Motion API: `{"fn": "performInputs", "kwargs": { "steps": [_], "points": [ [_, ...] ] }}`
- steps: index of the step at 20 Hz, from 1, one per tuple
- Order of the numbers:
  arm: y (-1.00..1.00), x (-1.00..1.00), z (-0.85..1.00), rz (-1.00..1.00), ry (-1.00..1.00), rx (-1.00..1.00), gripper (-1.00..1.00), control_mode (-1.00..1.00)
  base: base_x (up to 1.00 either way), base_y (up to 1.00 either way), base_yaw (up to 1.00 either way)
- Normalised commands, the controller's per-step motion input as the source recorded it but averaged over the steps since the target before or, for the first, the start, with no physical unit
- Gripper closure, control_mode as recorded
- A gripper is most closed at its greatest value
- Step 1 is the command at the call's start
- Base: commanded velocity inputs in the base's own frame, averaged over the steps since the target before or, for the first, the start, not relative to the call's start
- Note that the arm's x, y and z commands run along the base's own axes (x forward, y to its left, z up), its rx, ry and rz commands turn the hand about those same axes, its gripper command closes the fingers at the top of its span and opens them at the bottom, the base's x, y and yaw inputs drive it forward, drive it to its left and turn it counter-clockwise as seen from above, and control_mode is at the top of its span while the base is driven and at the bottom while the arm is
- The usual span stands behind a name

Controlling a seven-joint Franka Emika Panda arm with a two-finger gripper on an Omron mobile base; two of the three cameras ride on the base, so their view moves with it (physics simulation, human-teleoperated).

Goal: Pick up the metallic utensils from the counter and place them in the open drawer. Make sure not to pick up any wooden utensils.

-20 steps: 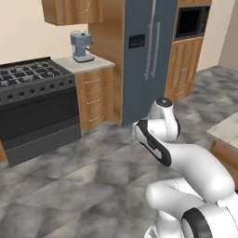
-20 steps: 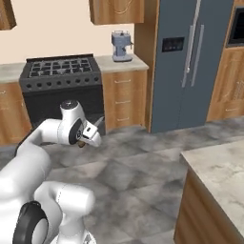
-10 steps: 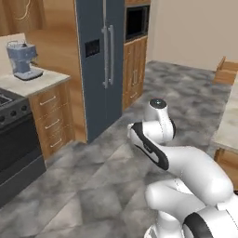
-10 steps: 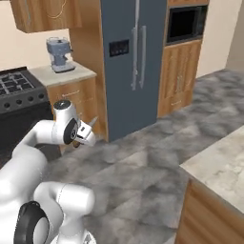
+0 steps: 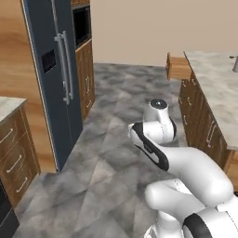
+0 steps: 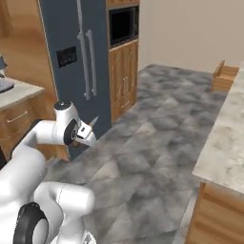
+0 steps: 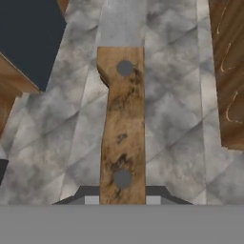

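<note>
— What did the gripper [image 7: 122,200] carry?
— A knife [image 7: 121,119], its brown riveted handle clamped between nearly closed fingers, grey blade pointing away over the floor, well apart from the counter [image 5: 218,88].

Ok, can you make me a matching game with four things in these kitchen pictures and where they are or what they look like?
Things:
1. knife
2. fridge
3. drawer
4. counter

Descriptions:
A. tall, dark blue-grey, with two long handles
B. pale marbled stone top on wood
C. held in the gripper, brown handle with two rivets
D. pulled open at the far end of the island

Pairs: 1-C, 2-A, 3-D, 4-B
</note>
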Motion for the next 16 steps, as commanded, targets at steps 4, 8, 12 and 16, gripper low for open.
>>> {"fn": "performInputs", "kwargs": {
  "steps": [4,8,12,16],
  "points": [
    [0.00,0.00,0.00,0.00,0.00,0.00,1.00,1.00,1.00,0.79,-0.61],
    [0.00,0.00,0.00,0.00,0.00,0.00,1.00,1.00,1.00,0.79,-0.57],
    [0.00,0.00,0.00,0.00,0.00,0.00,1.00,1.00,1.00,0.76,-0.50],
    [0.00,0.00,0.00,0.00,0.00,0.00,1.00,1.00,1.00,0.47,-0.27]
  ]
}}
